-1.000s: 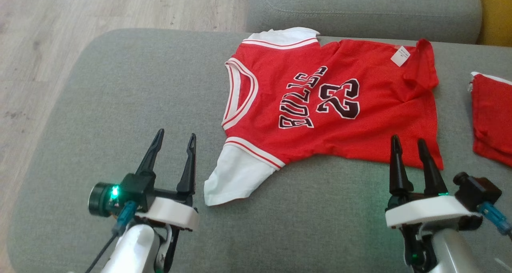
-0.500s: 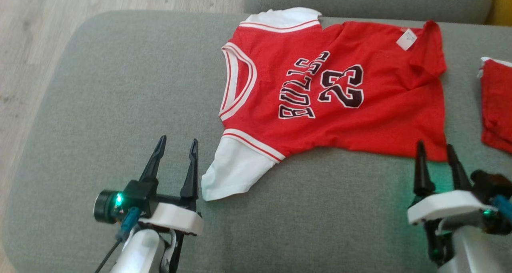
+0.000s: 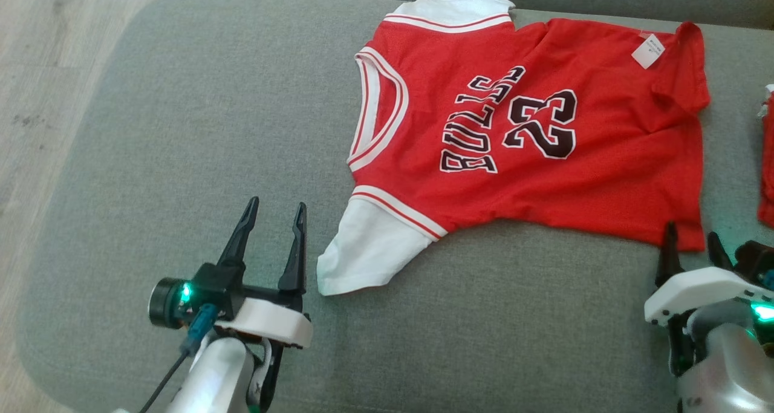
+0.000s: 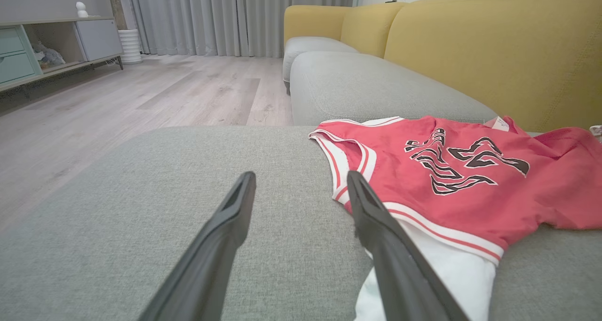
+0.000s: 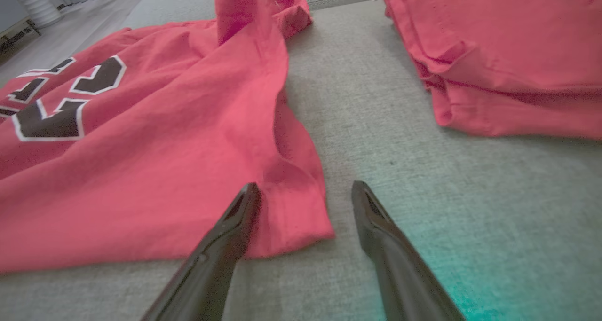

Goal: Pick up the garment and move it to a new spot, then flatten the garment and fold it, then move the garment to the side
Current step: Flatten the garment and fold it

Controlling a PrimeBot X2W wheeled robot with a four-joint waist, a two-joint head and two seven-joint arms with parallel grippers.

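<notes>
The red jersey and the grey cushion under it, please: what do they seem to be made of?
The red jersey looks like thin matte knit, perhaps synthetic: it lies in soft wrinkles. The grey cushion: coarse woven upholstery, matte, its flecked weave visible.

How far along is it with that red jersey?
The jersey lies spread fairly flat on the cushion, so placing looks done, but flattening isn't finished: the hem's far corner is turned over. The left gripper, by the white sleeve, and the right gripper, at the hem corner, are open and empty. The rest of the flattening, folding and moving aside remain.
</notes>
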